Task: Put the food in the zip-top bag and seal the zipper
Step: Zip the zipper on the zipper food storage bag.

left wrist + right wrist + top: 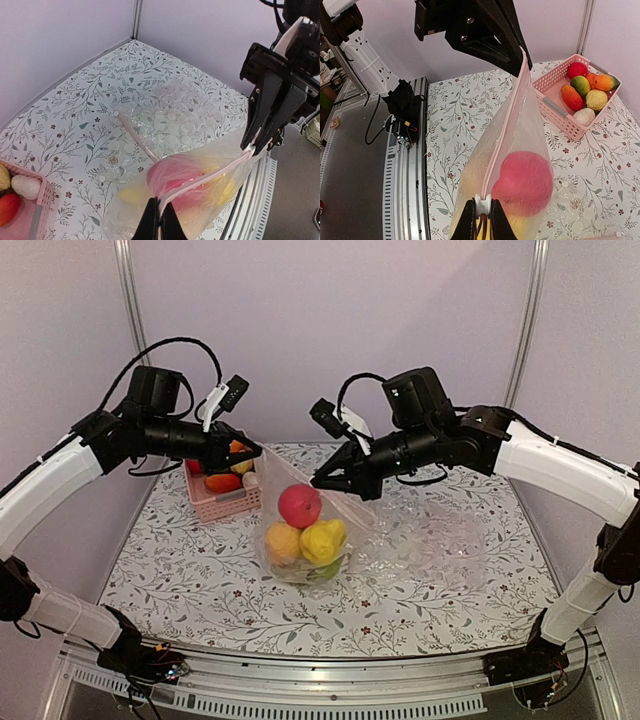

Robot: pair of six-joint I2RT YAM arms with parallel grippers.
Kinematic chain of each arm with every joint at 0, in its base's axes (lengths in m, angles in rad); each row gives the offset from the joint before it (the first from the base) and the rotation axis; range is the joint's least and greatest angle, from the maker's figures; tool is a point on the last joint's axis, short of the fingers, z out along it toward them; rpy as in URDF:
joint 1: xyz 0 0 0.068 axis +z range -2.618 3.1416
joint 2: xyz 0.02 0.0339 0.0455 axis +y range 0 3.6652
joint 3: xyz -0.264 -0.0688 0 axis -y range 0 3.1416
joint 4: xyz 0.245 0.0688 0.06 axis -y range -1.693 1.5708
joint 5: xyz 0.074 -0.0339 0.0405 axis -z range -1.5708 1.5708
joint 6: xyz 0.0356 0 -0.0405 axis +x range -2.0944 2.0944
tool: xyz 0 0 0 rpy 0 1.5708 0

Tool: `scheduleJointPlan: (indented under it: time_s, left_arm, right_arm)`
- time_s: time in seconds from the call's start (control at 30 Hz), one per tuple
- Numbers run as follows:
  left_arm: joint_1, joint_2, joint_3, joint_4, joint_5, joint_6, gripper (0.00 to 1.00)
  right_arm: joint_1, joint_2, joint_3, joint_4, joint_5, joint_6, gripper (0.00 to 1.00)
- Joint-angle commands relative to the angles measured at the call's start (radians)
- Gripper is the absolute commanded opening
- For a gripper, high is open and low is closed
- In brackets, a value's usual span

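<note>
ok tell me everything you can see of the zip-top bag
Clear, smooth plastic zip-top bag, held up with its pale pink zipper stretched taut between the left hand and right hand, the left pinching one end and the right partway along. Inside sit a red fruit and yellow pieces. The bottom seems to touch the table.
</note>
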Motion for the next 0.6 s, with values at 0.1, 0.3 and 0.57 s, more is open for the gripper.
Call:
scheduleJointPlan:
  time_s: [0.1,0.3,0.57]
  left_arm:
    - [0.098,-0.038,-0.004,0.106,-0.184,-0.048,0.00]
    - [0.115,-0.043,-0.011,0.119,-0.195,-0.064,0.00]
    - [0.136,-0.043,-0.015,0.126,-0.206,-0.081,0.00]
  right_arm:
    - [0.008,-0.056,-0.036,-0.156,-0.046,0.010,0.00]
    - [0.007,-0.066,-0.048,-0.152,-0.040,0.017,0.00]
    - [0.009,-0.074,-0.058,-0.151,-0.031,0.021,0.00]
